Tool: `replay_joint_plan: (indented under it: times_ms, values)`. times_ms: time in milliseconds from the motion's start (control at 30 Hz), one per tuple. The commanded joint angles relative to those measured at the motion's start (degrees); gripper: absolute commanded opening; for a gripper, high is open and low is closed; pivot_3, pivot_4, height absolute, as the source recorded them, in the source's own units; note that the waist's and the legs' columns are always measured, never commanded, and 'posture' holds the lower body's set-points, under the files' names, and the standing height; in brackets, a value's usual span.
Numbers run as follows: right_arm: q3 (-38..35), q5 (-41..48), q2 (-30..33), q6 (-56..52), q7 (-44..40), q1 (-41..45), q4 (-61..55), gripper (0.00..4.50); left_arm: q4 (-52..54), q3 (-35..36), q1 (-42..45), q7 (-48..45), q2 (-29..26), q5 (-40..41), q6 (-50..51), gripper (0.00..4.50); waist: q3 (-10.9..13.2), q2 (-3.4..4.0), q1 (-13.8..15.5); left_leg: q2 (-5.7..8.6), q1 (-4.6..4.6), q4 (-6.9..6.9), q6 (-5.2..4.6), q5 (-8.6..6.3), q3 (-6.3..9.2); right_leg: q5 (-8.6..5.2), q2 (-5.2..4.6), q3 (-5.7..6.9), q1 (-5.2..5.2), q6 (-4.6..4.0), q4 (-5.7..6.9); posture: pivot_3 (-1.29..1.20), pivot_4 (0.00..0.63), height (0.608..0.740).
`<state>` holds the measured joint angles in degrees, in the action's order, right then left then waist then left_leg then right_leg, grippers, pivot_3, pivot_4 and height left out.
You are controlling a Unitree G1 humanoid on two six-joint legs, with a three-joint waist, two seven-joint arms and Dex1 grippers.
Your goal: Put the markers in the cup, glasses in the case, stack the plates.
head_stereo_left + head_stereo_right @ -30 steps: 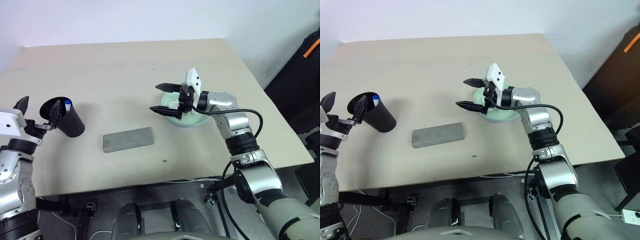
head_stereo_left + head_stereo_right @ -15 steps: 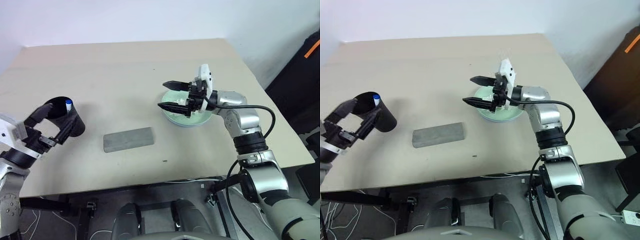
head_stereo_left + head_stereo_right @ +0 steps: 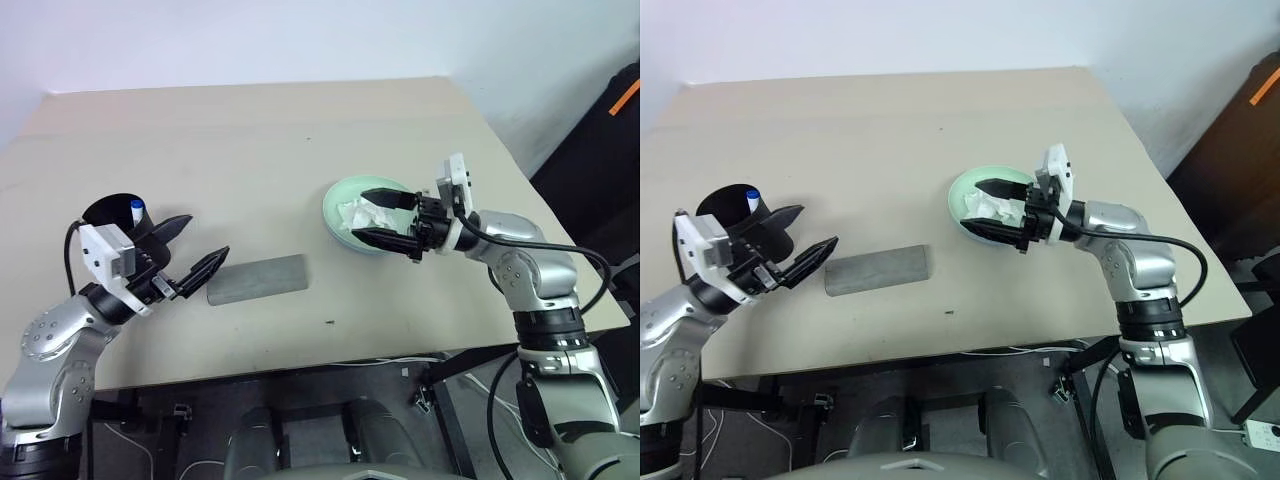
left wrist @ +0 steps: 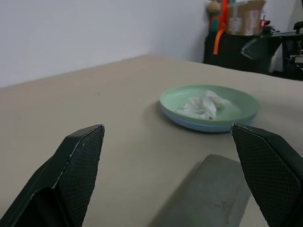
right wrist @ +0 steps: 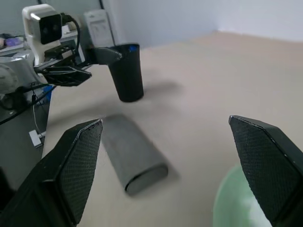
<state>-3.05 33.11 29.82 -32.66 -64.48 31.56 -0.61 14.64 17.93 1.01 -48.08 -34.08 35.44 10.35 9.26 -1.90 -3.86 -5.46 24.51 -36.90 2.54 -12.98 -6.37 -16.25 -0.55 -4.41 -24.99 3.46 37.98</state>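
The mint green plate (image 3: 345,200) sits on the light blue plate (image 4: 208,126), with a crumpled white tissue (image 3: 358,212) in it. My right gripper (image 3: 358,214) hovers open over the plates, fingers either side of the tissue and holding nothing. The black cup (image 3: 108,213) stands at the left with a blue-capped marker (image 3: 136,207) inside. My left gripper (image 3: 208,236) is open and empty in front of the cup, pointing toward the grey case (image 3: 257,278), which lies shut on the table. The glasses are out of view.
The tan table (image 3: 250,140) ends close to the case at the near edge and just past the plates on the right. Dark equipment with an orange strap (image 3: 624,95) stands beyond the right edge. The right wrist view shows the cup (image 5: 128,73), case (image 5: 135,158) and my left gripper (image 5: 71,66).
My left gripper has swung right from beside the cup to in front of it, turning toward the case. My right gripper has drawn back to the right, from the plates' left rim to over them.
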Motion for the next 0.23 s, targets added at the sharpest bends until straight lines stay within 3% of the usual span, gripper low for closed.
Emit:
replay_joint_plan:
  times_ms: [33, 233]
  values:
    - [-2.30, 2.89, 2.09, -1.41, 0.11, -2.29, -5.13, 4.50, -2.13, -2.33, 2.76, -2.65, 0.29, -1.72, -2.64, 4.47, 0.00, 0.00, -0.02, 0.01, 0.00, -0.02, 0.00, 0.00, 0.00, 0.00, 0.00, -0.01, 0.00, 0.00, 0.00, 0.00, 0.150, 0.726]
    - [-2.76, 2.51, 1.92, -0.33, 3.63, -3.57, -6.31, 4.50, -5.89, -4.93, 6.03, -4.17, 1.81, -3.24, -4.22, 4.47, 0.00, 0.00, -0.13, 0.00, -0.02, -0.05, -0.01, 0.00, 0.03, 0.01, 0.05, -0.02, 0.02, 0.02, 0.04, 0.00, 0.150, 0.726]
